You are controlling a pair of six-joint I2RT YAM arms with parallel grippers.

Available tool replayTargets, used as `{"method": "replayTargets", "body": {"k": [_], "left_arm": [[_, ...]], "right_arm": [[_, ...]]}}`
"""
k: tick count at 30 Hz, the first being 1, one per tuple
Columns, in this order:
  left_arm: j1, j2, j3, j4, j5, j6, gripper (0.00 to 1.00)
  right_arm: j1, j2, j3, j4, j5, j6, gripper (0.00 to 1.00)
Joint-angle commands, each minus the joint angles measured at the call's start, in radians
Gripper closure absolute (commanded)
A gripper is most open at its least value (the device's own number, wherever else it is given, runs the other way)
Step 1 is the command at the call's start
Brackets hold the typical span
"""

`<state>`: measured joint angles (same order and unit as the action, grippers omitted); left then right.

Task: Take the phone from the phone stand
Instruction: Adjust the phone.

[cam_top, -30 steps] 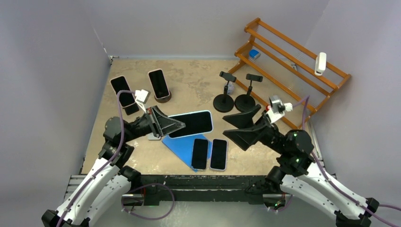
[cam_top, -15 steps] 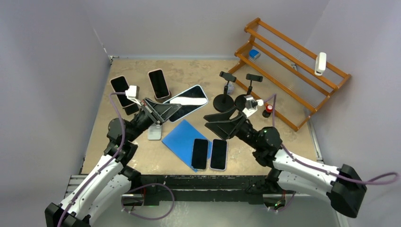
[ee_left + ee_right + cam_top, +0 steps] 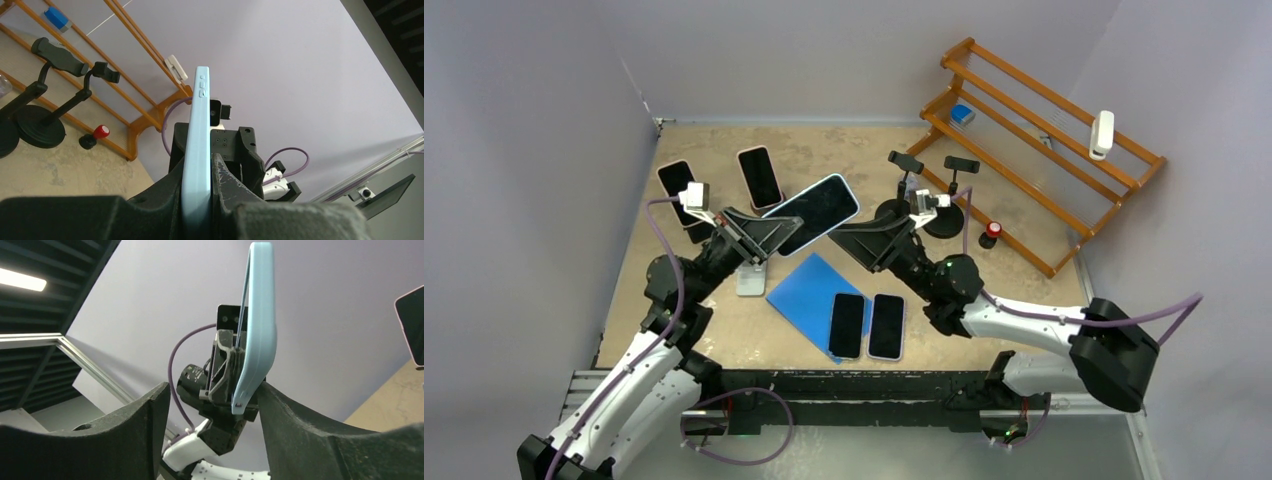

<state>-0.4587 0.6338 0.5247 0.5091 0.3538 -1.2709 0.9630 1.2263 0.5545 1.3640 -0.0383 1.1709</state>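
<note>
Right wrist shows the phone clamped in my left pincer, clear of its stand, my right pincer spread around its free end: handover, I reckon, so centre, then close.

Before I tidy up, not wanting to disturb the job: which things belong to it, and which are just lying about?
In the job: light-blue phone, held in left fingers; right fingers open around its end; white stand.
Lying about: blue pad, two phones on it, two propped phones, two black clamp stands, wooden rack.
</note>
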Motion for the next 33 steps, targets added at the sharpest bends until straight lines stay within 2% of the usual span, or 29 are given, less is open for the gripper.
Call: {"method": "replayTargets", "body": {"k": [1,5,10,19,20,22,24,25,28,33], "left_arm": [[-0.003,-0.03,0.011,0.118,-0.01,0.02,1.0],[-0.003,-0.035,0.011,0.11,-0.001,0.021,1.0],[-0.003,-0.037,0.008,0.097,0.009,0.018,1.0],[-0.003,-0.046,0.014,0.055,0.015,0.036,1.0],[-0.003,-0.049,0.019,0.035,0.014,0.043,0.93],[-0.003,-0.054,0.042,-0.029,0.017,0.071,0.59],[-0.003,-0.055,0.1,-0.186,0.0,0.112,0.39],[-0.003,-0.053,0.137,-0.295,-0.025,0.13,0.32],[-0.003,-0.049,0.231,-0.55,-0.12,0.189,0.23],[-0.003,-0.115,0.317,-0.783,-0.328,0.265,0.2]], "right_arm": [[0.004,0.049,0.091,0.136,0.025,0.046,0.37],[0.004,0.08,0.13,0.124,0.015,0.047,0.48],[0.005,0.102,0.164,0.099,0.006,0.046,0.56],[0.004,0.132,0.193,0.1,-0.027,0.035,0.92],[0.005,0.128,0.191,0.097,-0.026,0.031,0.96],[0.005,0.112,0.185,0.074,-0.039,0.019,1.0],[0.004,0.09,0.181,0.028,-0.064,0.013,1.0],[0.002,0.075,0.178,0.003,-0.068,0.008,1.0],[-0.007,0.014,0.181,-0.112,-0.091,-0.029,1.0],[-0.047,-0.072,0.139,-0.258,-0.123,-0.044,1.0]]}}
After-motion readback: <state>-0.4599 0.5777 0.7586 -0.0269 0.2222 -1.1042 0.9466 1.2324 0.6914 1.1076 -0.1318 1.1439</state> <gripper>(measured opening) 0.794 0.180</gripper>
